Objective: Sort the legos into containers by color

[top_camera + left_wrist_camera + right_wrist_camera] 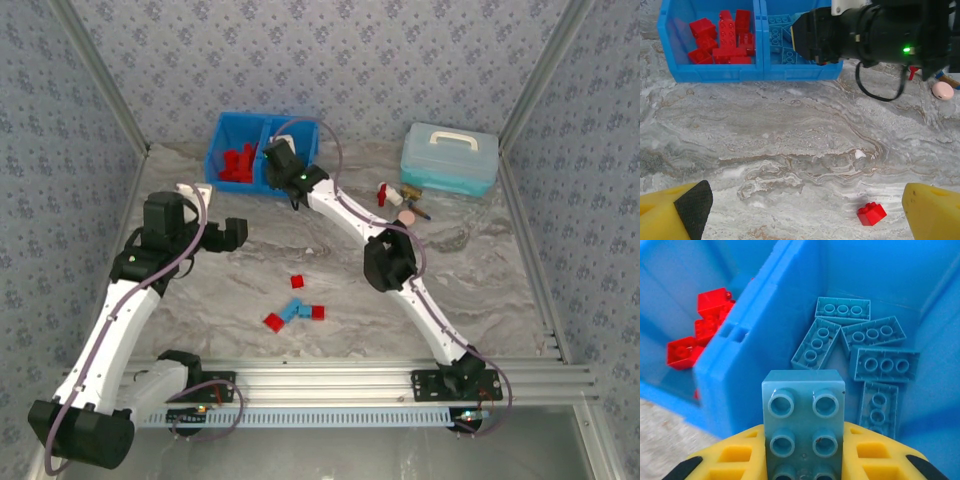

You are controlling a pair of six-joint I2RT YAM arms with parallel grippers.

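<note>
From the right wrist we lose the lower end of the near light blue brick at the bottom edge, and the divider hides part of the red bricks. From the left wrist the right arm covers some of the blue bricks. From above, we cannot tell apart the small items beside the teal box.

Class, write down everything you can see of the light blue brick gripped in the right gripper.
The light blue brick looks like smooth, glossy plastic, with hollow round studs in two columns facing the wrist camera. Four studs show fully and two more partly. A tiny dark speck marks its upper right corner. The right gripper clamps its lower end between yellow fingers, the only things touching it. It hangs over the blue bin's right compartment, beside the divider, above loose light blue bricks.
</note>
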